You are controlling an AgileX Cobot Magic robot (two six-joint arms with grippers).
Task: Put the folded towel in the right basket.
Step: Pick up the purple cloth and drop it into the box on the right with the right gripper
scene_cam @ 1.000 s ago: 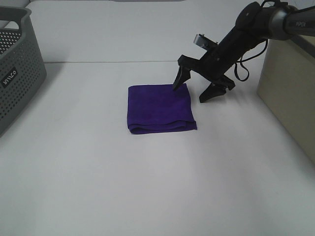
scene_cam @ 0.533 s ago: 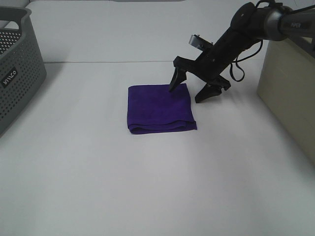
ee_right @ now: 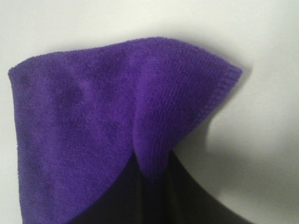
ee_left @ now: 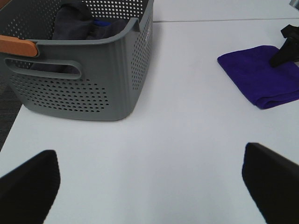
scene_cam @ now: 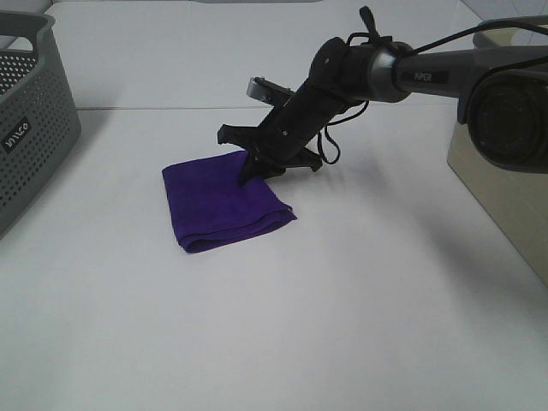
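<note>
The folded purple towel (scene_cam: 214, 201) lies on the white table left of centre, turned at an angle. My right gripper (scene_cam: 257, 167) reaches across to the towel's far right edge. In the right wrist view the towel (ee_right: 93, 116) fills the frame and a ridge of its cloth is pinched between the gripper's (ee_right: 152, 186) dark fingers. The towel also shows in the left wrist view (ee_left: 254, 77), with the right gripper (ee_left: 286, 50) on it. My left gripper (ee_left: 149, 186) is open and empty, high over the table near the grey basket. The beige right basket (scene_cam: 505, 171) stands at the table's right edge.
A grey perforated basket (scene_cam: 30, 120) stands at the far left; in the left wrist view (ee_left: 93, 79) it holds dark cloth. The right arm (scene_cam: 402, 73) stretches from the upper right over the table's back half. Cables hang from it.
The right gripper has swept left from beside the towel's right corner and closed on its edge. The towel has slid left and rotated with it.
</note>
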